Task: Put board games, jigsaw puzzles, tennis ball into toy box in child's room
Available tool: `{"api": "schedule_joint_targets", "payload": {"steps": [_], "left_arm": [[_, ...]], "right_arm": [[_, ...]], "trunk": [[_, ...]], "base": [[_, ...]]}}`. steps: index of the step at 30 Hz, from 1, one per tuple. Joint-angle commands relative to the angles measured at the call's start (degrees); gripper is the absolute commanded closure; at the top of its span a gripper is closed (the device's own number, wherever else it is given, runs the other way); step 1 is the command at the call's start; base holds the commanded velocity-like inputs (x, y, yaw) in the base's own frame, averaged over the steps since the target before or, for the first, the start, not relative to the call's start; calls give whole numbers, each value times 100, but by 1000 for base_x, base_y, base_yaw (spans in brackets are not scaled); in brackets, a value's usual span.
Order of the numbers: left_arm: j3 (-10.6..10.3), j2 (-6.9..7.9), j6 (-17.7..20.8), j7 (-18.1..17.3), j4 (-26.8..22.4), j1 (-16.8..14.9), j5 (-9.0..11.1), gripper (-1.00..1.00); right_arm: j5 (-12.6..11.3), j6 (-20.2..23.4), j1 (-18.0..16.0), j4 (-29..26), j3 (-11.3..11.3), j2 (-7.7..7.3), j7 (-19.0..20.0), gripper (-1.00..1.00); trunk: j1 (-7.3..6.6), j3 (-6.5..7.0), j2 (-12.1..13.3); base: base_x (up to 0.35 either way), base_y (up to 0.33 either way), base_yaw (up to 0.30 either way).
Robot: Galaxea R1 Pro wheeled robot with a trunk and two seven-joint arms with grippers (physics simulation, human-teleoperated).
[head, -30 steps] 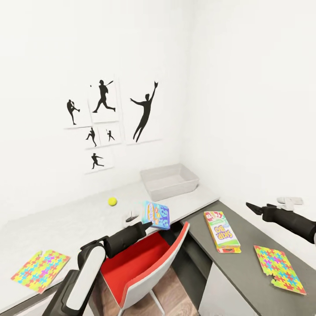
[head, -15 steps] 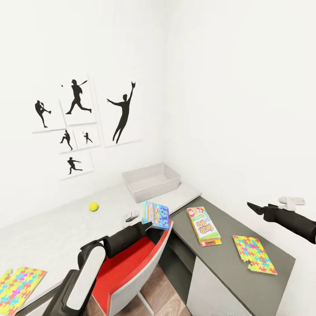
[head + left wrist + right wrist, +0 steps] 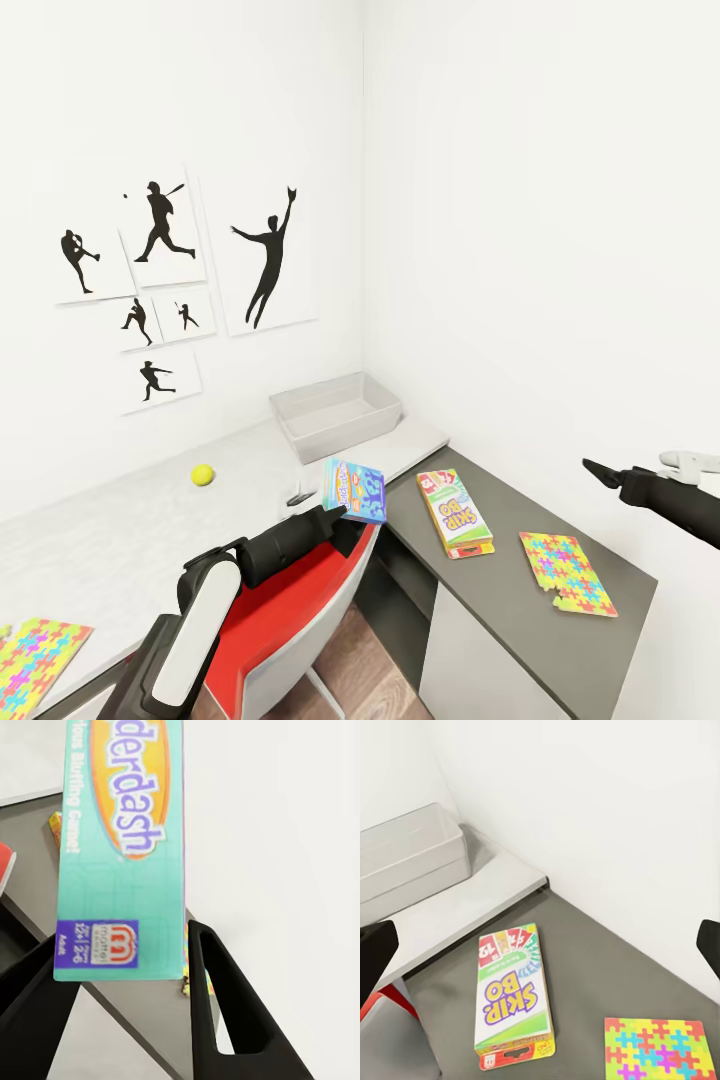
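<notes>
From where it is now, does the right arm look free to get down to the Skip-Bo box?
Probably yes. The right gripper hangs open above the dark-grey desk section, and the Skip-Bo box lies flat with nothing on top. The jigsaw puzzle lies apart from it.

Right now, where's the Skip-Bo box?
In the head view, the Skip-Bo box lies flat on the dark-grey desk section, right of centre, between the held blue box and a puzzle.

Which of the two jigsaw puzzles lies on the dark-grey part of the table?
The jigsaw puzzle right of the Skip-Bo box lies on the dark-grey section. The other puzzle lies on the light-grey top, near the head view's lower left corner.
</notes>
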Motion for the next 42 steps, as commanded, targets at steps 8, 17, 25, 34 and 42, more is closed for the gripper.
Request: {"api": "schedule_joint_targets", "payload": {"steps": [8, 17, 25, 34, 42], "left_arm": [[7, 1, 27, -18, -2, -5, -1, 100], [7, 4, 27, -17, -2, -1, -16, 100], [7, 5, 27, -17, -2, 1, -19, 100], [7, 5, 27, -21, -2, 2, -15, 100], [7, 6, 15, -25, -2, 3, -5, 100]], "right_arm": [[-43, 64, -7, -2, 16, -6, 8, -100], [-40, 75, -12, -2, 18, -14, 10, -100], [-38, 78, -10, -2, 17, -25, 10, -100], [-38, 74, -8, -2, 16, -32, 10, -100], [-38, 75, -7, -2, 14, -31, 10, -100]], "trunk": [[4, -13, -14], [4, 10, -14], [4, 46, -14], [4, 87, -14], [4, 123, -14]], "base": [[0, 0, -5], [0, 0, -105], [0, 0, -221], [0, 0, -251], [0, 0, -255]]}}
